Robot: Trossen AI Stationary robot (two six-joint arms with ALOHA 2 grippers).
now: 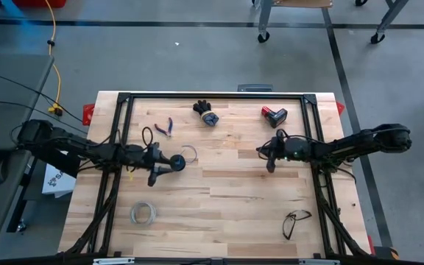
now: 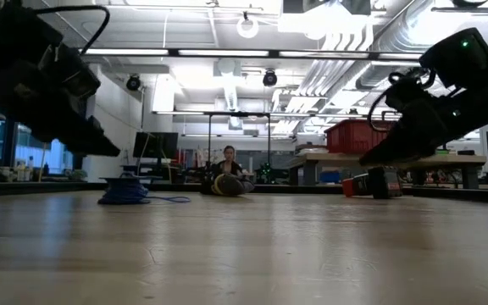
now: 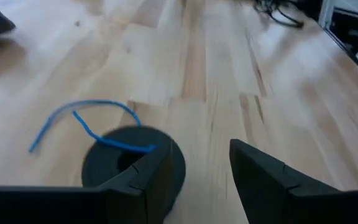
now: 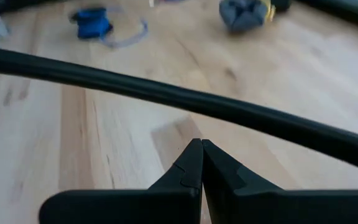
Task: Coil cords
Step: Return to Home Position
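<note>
Spool (image 3: 98, 168) partly hidden behind left gripper (image 3: 197, 149), spread apart; wire (image 3: 129, 146) tail loose; right gripper (image 4: 201, 144) pinched together.

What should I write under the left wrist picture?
Open left gripper hovers near the black spool, with blue wire trailing loose on the wooden table.

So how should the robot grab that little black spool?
Probably by its round outer rim, coming straight down from above. The spool lies flat on the table, so only its edge offers two opposite sides to pinch. Stay off the side where the loose blue wire curls out. The open left hand sits right beside it.
</note>
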